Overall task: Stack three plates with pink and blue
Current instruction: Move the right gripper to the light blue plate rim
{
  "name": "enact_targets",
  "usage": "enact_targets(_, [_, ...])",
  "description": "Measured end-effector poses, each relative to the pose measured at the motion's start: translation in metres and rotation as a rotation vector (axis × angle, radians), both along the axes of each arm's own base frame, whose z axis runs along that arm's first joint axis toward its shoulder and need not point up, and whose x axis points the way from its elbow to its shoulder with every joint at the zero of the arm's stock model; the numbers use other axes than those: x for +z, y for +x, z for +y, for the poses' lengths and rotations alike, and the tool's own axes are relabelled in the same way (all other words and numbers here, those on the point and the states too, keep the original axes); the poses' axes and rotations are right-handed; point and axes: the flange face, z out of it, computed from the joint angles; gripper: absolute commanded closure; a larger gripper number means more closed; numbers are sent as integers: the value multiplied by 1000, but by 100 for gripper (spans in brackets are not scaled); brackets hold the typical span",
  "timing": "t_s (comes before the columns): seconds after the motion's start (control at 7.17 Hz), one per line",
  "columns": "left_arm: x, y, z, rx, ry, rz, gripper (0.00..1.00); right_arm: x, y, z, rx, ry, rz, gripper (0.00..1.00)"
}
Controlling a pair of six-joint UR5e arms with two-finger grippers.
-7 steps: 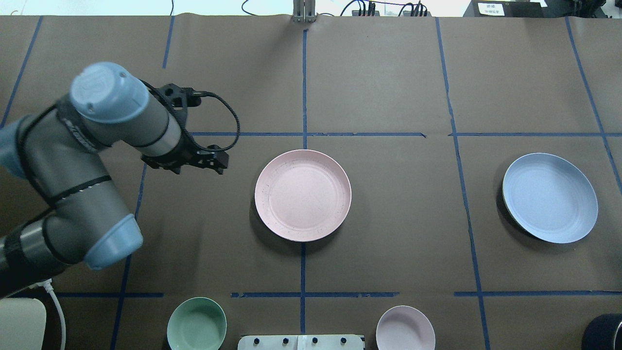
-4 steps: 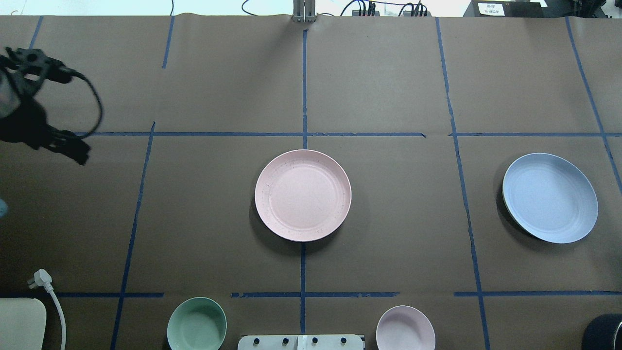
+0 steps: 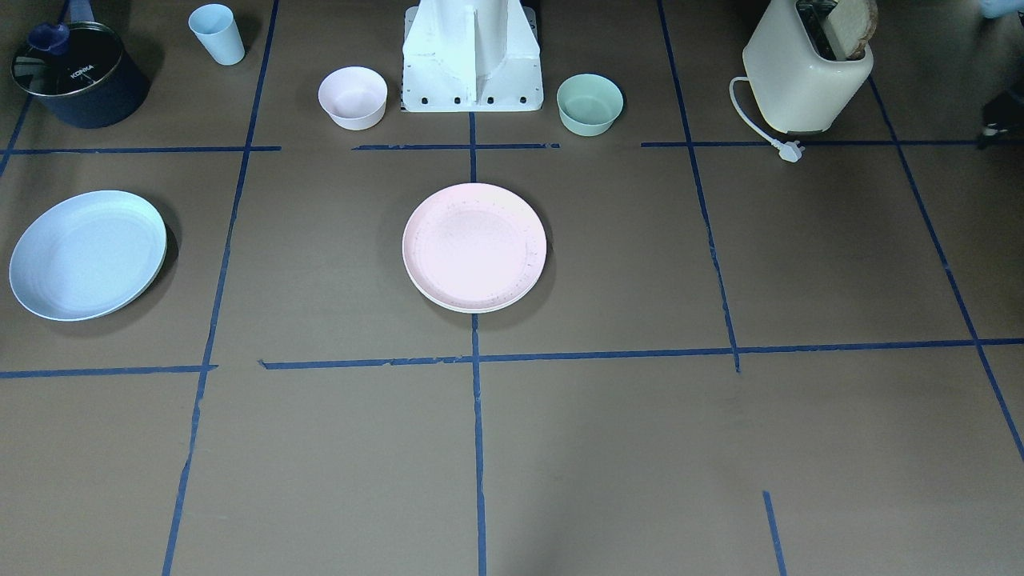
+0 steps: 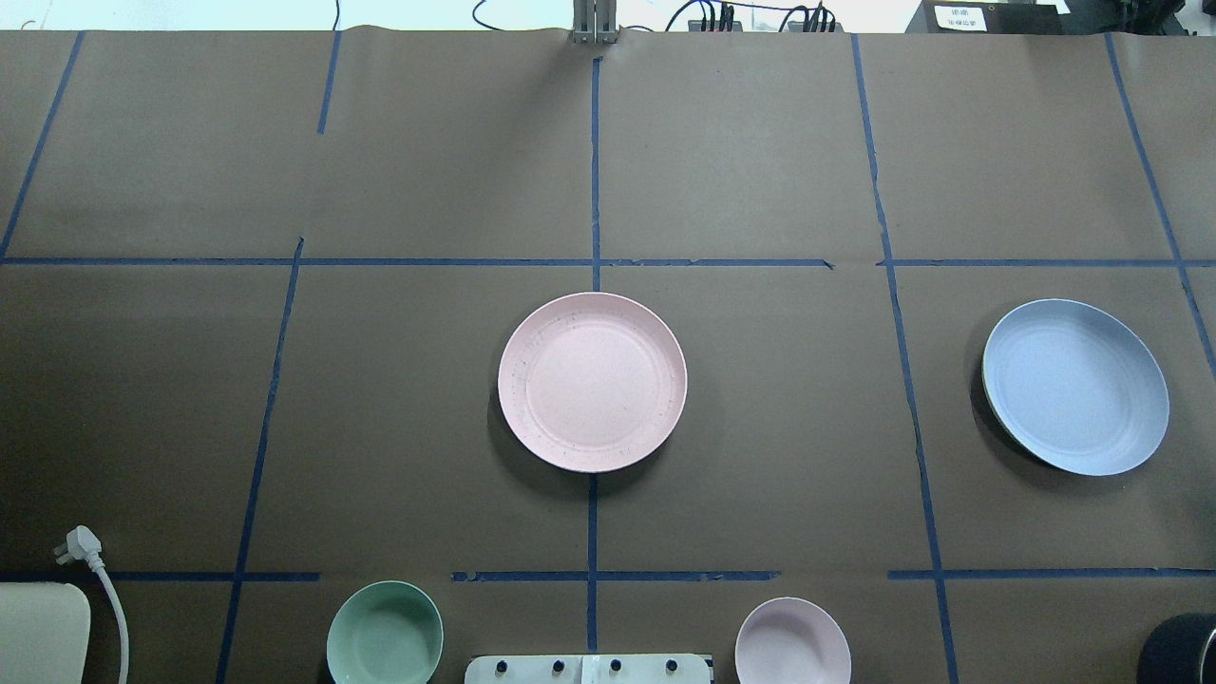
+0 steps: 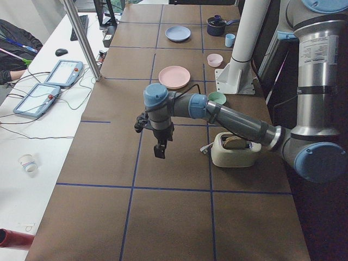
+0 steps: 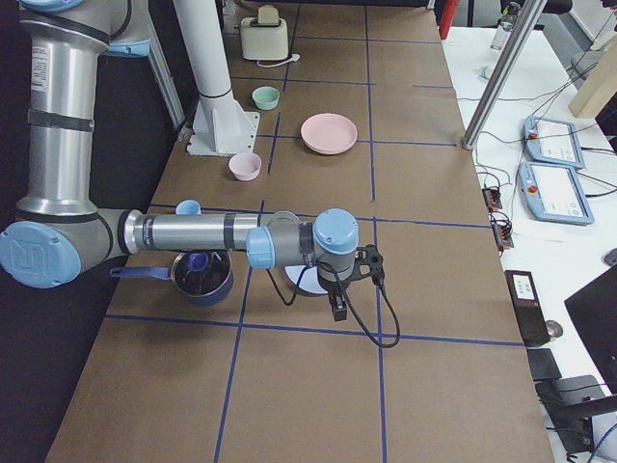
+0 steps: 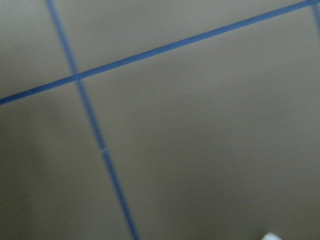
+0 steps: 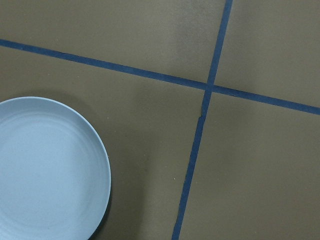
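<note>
The pale pink plate (image 4: 592, 382) lies at the table's middle; in the front view (image 3: 474, 246) a cream-white rim (image 3: 472, 307) shows under its near edge. The pale blue plate (image 4: 1075, 387) lies alone on the robot's right side and fills the lower left of the right wrist view (image 8: 50, 170). My left gripper (image 5: 159, 150) shows only in the exterior left view, hanging over bare table beside the toaster; it is open. My right gripper (image 6: 337, 307) shows only in the exterior right view, above the table next to the blue plate; it is open.
A green bowl (image 4: 385, 634) and a small pink bowl (image 4: 792, 641) flank the robot base. A toaster (image 3: 806, 72) with its loose plug (image 4: 81, 543) stands on the robot's left. A dark pot (image 3: 76, 76) and a blue cup (image 3: 217, 34) stand on its right.
The left arm has swung away to the left and out of the overhead view. The plates have not moved.
</note>
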Motion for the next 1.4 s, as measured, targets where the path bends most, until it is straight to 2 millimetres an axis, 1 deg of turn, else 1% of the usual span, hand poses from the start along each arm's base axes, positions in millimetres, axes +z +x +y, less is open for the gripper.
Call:
enact_targets(0.14, [47,-32,15,-27,-24,30,0,0,0,0,0,0,0,0])
enact_targets(0.28, [85,-52,36,-71,-52,48,0,0,0,0,4,-4,0,0])
enact_targets(0.42, [103,-59,49,-110,-77,54,0,-1,-3,0,21,-26,-2,0])
enact_targets(0.56, [109,-62,54,-135,-92,56,0,0,-12,-2,48,-54,-8,0])
enact_targets(0.7, [110,-63,55,-145,-97,56,0,8,-29,-4,78,-65,-21,0])
enact_targets(0.84, [111,-63,55,-149,-99,57,0,23,-55,-6,112,-67,-47,0])
enact_targets(0.98, [110,-63,56,-150,-98,57,0,33,-82,-6,149,-70,-85,0])
enact_targets(1.12, [109,-63,55,-151,-96,57,0,32,-113,-2,189,-85,-136,0])
enact_targets(1.26, [109,-63,55,-151,-95,57,0,32,-138,3,203,-102,-167,1])
enact_targets(1.4, [108,-63,55,-151,-93,57,0,36,-156,9,195,-117,-172,2])
